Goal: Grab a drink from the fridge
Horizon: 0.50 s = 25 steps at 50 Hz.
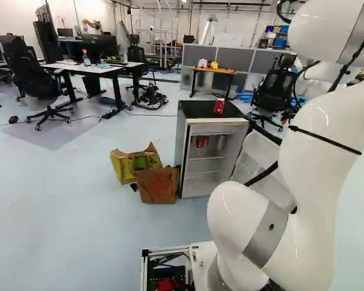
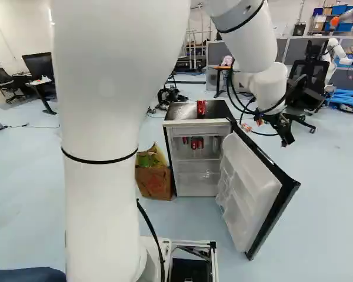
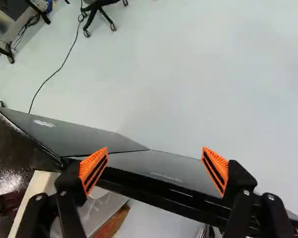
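At the right of the right base view my gripper hangs above the swung-out door of the small fridge. In the wrist view the gripper is open, its orange-padded fingers wide apart over the door's dark edge, holding nothing. The fridge stands open to the front. Inside, on the upper level, are red cans, with clear containers beside them. Another red can stands on the black fridge top, behind and to one side of the gripper.
Yellow and brown bags lean beside the fridge. An office chair stands behind the door, desks farther off. Another robot is at the back right. Something dark blue shows close at the right base view's lower left.
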Available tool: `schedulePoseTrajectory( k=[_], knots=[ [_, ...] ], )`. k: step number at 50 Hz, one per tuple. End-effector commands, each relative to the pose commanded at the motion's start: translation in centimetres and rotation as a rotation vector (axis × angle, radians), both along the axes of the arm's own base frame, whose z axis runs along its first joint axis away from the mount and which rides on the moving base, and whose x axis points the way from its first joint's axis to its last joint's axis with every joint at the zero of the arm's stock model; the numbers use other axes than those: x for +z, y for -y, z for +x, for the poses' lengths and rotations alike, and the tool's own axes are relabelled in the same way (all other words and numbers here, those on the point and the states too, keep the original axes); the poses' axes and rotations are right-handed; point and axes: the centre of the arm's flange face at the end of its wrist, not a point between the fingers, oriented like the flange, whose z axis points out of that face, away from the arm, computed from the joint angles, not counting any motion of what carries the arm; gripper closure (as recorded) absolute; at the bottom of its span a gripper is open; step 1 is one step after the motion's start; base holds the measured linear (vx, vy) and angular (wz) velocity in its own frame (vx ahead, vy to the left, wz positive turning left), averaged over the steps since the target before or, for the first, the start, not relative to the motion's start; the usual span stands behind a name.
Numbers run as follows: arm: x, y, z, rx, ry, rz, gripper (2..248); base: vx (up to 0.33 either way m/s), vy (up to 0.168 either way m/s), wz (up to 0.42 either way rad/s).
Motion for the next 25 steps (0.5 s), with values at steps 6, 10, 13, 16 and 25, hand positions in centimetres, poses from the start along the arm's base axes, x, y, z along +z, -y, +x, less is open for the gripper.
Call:
schedulePoseTrajectory(
  k=[6,10,13,16,25],
  knots=[
    [-0.3,0.6,-0.1,-0.001,-0.018,0.053,3,0.000,0.000,0.000],
    [-0.5,1.1,-0.2,0.001,-0.030,0.084,3,0.000,0.000,0.000],
    [-0.6,1.4,-0.3,0.000,-0.037,0.100,3,0.000,0.000,0.000],
    [-0.6,1.9,-0.3,-0.002,-0.039,0.107,3,0.000,0.000,0.000],
    [-0.8,3.3,-0.4,-0.013,-0.041,0.119,3,0.000,0.000,0.000]
  ],
)
